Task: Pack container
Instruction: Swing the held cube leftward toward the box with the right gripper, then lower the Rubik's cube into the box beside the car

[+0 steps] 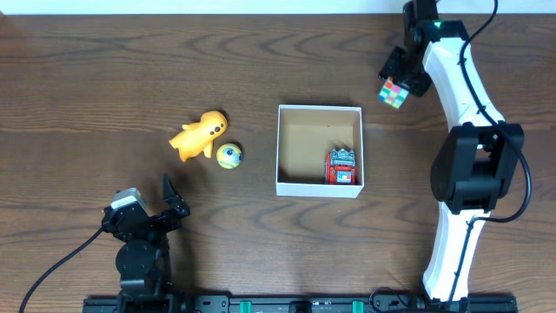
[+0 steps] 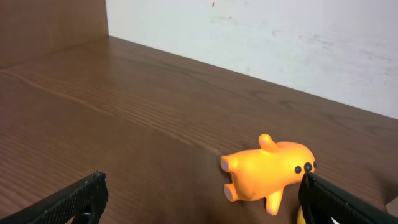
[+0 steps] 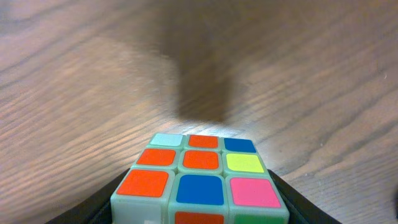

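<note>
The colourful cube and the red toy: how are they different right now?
The cube is clamped in the right gripper, outside the container; the red toy lies free inside it, in a corner. The cube is many-coloured, the toy mostly red. Both are small toys.

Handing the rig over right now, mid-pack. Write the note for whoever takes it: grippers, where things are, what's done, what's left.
Left gripper: open, empty, short of the orange toy.
Right gripper: shut on the puzzle cube, held outside the container, past its far right corner.
Done: red toy lies in the container's near right corner.
Left: drop in the puzzle cube, then the orange toy and the small ball, both on the table left of the container.
</note>
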### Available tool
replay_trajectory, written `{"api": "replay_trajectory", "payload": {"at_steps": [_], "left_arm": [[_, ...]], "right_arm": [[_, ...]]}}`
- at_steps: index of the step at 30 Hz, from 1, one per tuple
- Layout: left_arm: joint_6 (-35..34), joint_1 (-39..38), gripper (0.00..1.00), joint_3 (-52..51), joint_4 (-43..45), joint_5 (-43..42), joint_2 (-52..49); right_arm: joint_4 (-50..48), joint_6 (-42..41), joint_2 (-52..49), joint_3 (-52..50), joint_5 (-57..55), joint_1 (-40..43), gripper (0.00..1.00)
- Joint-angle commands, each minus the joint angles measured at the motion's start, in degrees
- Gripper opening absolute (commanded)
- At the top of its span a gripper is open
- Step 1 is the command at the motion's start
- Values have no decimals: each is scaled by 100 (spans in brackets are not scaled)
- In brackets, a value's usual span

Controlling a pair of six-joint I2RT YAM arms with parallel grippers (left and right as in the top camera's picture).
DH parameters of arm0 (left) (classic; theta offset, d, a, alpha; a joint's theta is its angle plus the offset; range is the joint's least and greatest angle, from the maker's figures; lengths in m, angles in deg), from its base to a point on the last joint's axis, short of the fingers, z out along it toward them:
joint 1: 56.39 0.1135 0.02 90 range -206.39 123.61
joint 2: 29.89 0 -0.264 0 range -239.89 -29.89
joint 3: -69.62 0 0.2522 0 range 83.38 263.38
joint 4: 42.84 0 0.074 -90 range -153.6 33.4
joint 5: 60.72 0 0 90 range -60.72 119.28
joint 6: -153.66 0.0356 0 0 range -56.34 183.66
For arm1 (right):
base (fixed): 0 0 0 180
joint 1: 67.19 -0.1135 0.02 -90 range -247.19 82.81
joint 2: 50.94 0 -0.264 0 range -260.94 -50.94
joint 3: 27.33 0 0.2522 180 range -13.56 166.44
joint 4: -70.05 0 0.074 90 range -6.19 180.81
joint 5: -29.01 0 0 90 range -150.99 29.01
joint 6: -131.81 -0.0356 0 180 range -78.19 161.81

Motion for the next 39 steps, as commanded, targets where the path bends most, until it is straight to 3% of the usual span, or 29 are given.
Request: {"api": "replay_trajectory", "payload": {"at_steps": [1,11,18,28,39], "left_arm": [[57,-17,98,7,4,2,35],[57,-17,98,7,4,2,35],[57,-17,98,7,4,2,35],[57,-17,98,7,4,2,35],[57,-17,98,7,4,2,35]], "right_arm": [[138,737,-7,516,0,-208,59],[1001,2243,125,1676,22,-866,63],[1434,2868,409,1810,26,-1346,63],[1845,2894,420,1805,26,-1794,58],[3029,2892,420,1805,326,-1982,60]]}}
